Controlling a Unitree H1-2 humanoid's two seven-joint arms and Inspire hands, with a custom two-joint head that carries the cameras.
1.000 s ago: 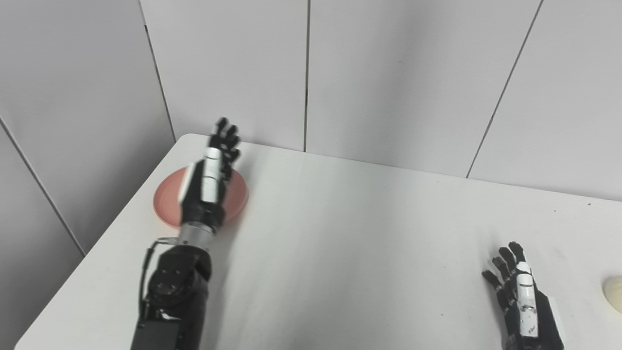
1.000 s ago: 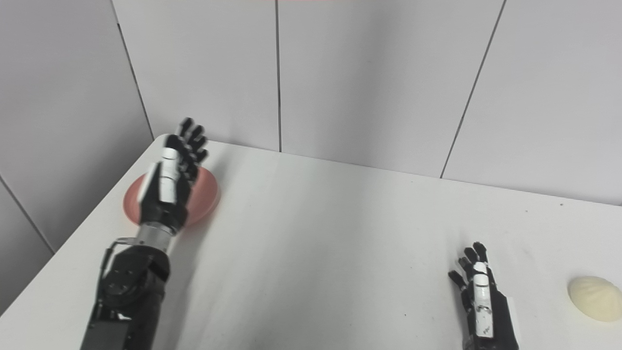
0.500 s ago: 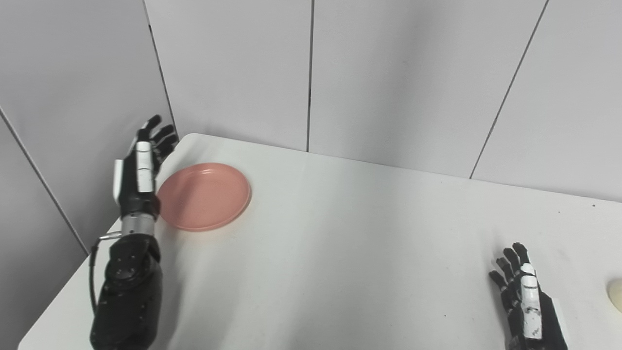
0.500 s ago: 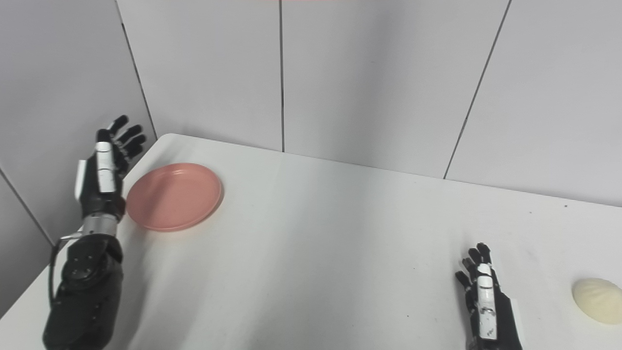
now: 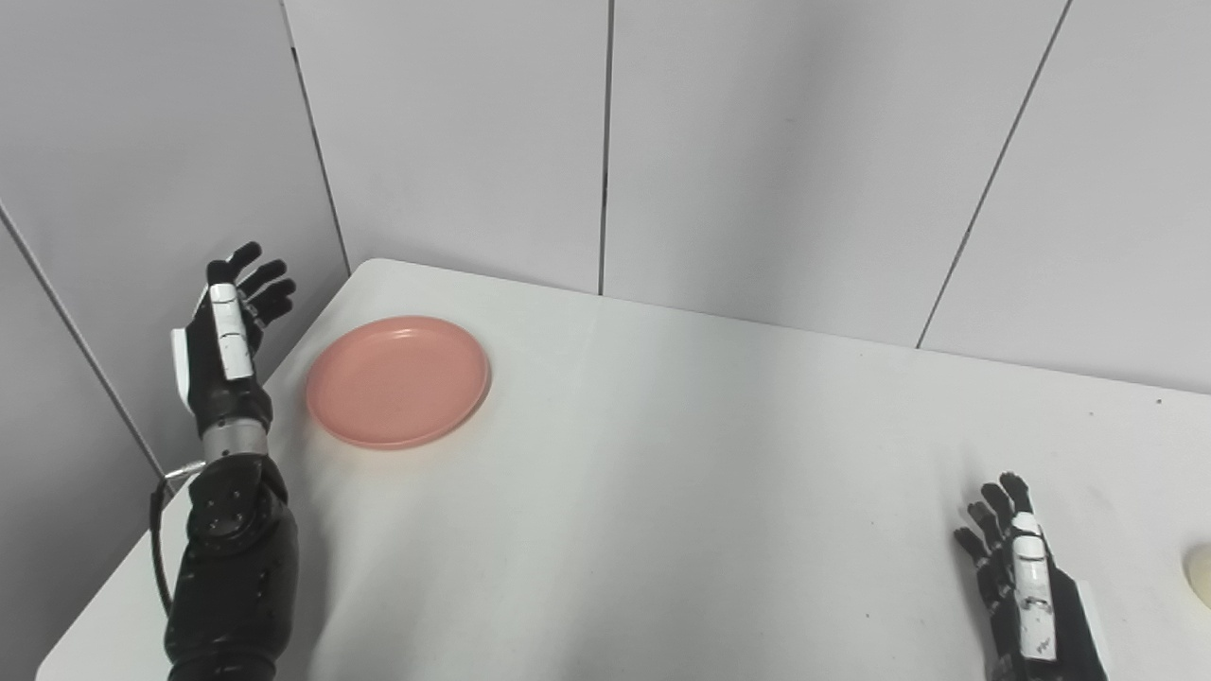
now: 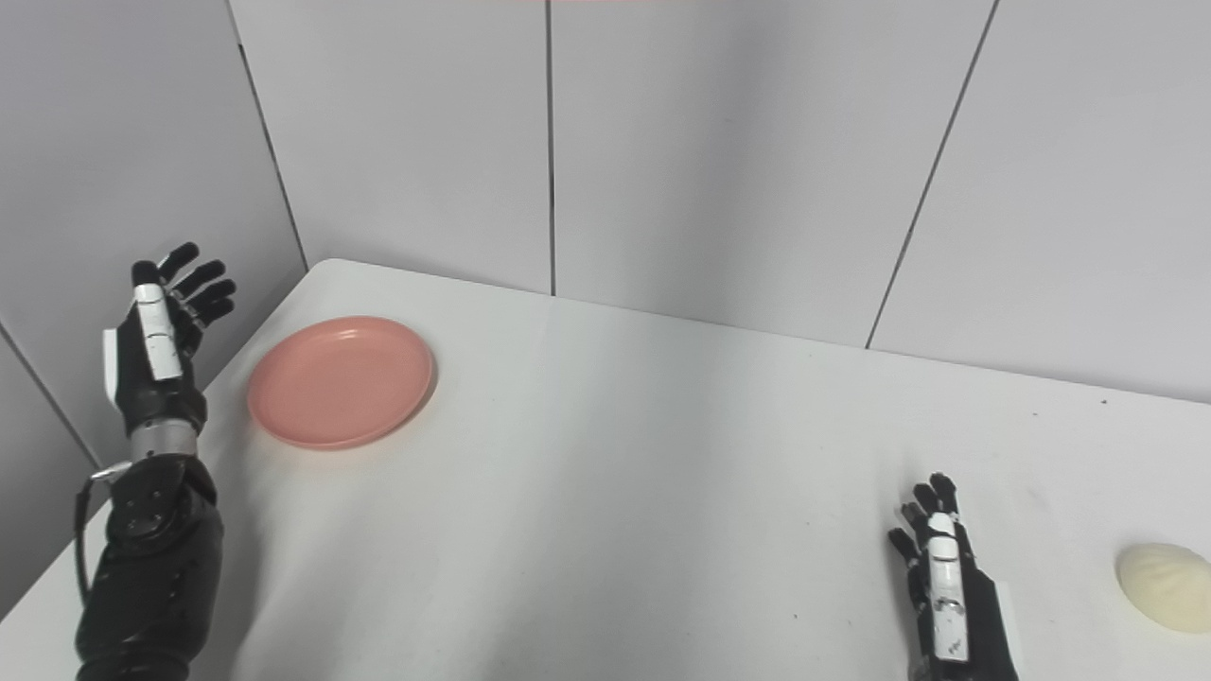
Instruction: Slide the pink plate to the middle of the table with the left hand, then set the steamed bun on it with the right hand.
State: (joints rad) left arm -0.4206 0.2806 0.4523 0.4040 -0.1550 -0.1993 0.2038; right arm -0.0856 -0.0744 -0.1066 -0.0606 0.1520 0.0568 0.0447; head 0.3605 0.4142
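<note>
1. The pink plate (image 5: pixel 398 381) lies flat and empty on the white counter (image 5: pixel 662 492), toward the far left corner at about 10 o'clock from the counter's middle, its rim near the left edge.

2. The left hand (image 5: pixel 225 345) is raised beside the counter's left edge, at 9 o'clock from the plate and apart from it. Its fingers (image 5: pixel 268 288) are spread and point up and away; it holds nothing. The black forearm below it rises from the lower left corner of the view.

3. The steamed bun (image 6: pixel 1166 585), pale cream with pleated folds, sits on the counter at the near right, at roughly 4 o'clock from the middle and well apart from the plate. The left eye view shows only a sliver of it at the right border.

4. The right hand (image 6: pixel 946 591) rests low over the counter at 9 o'clock from the bun, near it but not touching. Its fingers are extended and slightly parted, and it grasps nothing.

5. Grey wall panels (image 5: pixel 776 151) with dark vertical seams stand behind the counter's far edge.
</note>
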